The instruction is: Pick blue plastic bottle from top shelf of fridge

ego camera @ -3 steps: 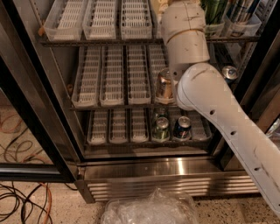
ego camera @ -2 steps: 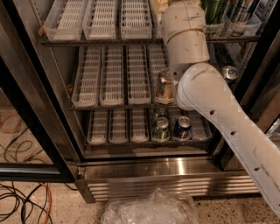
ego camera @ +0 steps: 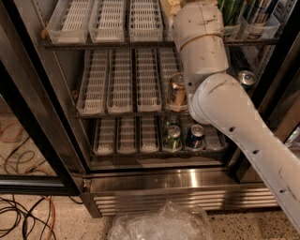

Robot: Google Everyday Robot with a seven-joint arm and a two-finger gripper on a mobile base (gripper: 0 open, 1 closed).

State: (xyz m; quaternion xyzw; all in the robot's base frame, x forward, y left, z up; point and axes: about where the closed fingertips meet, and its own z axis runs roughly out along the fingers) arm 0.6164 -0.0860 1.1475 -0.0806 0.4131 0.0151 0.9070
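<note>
Camera view: white arm (ego camera: 206,70) is being held up into the fridge (ego camera: 178,180), its upper segment crossing the top shelf (ego camera: 108,45) right of centre. Beyond the frame's top edge the gripper is being hidden above that shelf; spread or pressed together cannot be told. Position of the blue plastic bottle cannot be told for certain. Only a tan sliver (ego camera: 169,6) is being shown just left of the arm at the top edge. Green bottles (ego camera: 230,10) and a dark-striped container (ego camera: 257,14) are being held in a tray right of the arm. White slotted lane trays (ego camera: 112,18) are lying on the shelf's left. On the middle rack a bronze can (ego camera: 176,89) is being partly covered by the arm. On the bottom rack a green can (ego camera: 172,138) and a blue can (ego camera: 194,136) are sitting side by side. Crumpled clear plastic (ego camera: 159,225) is lying on the near floor, with cables (ego camera: 23,215) at near left.
</note>
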